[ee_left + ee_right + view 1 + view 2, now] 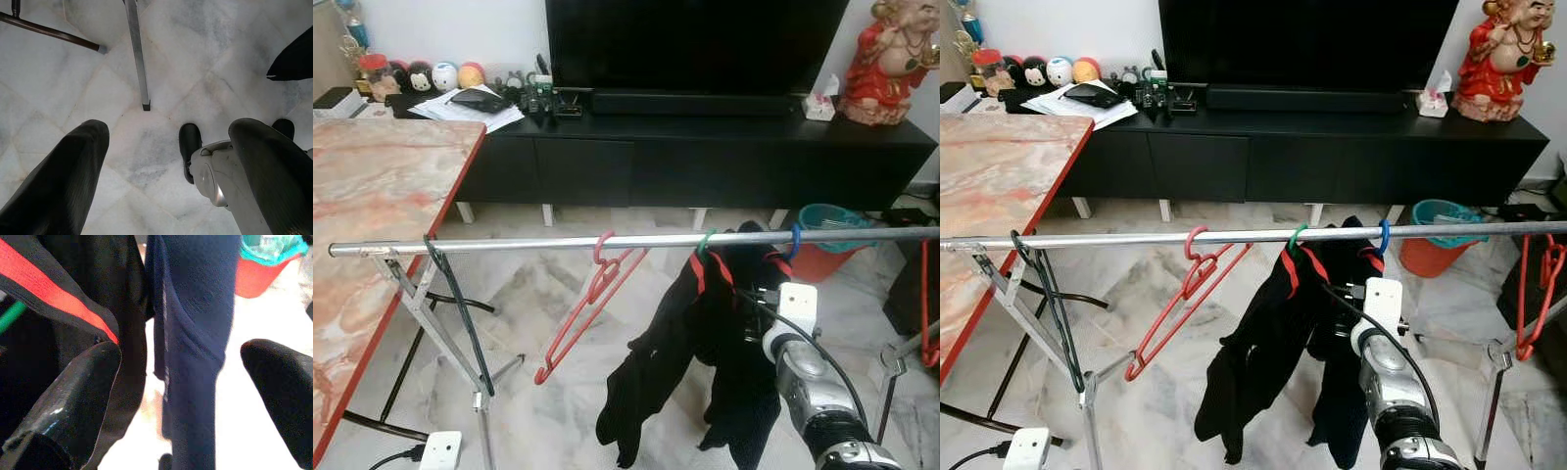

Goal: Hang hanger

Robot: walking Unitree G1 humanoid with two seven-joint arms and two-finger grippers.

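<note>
Left eye view: a silver rail (pixel 558 242) runs left to right. On it hang a dark green hanger (pixel 460 304) at the left, a red hanger (pixel 592 299) near the middle, and a green-hooked hanger (pixel 705 240) and blue-hooked hanger (pixel 794 238) carrying dark clothes (pixel 695 343). The right arm (pixel 808 377) reaches up to those clothes.

Left wrist view: the left gripper (pixel 166 171) hangs over the marble floor (pixel 205 58), jaws apart and empty.

Right wrist view: the right gripper (pixel 181 382) has its jaws spread wide around a navy garment (pixel 195 333), not closed on it.
</note>
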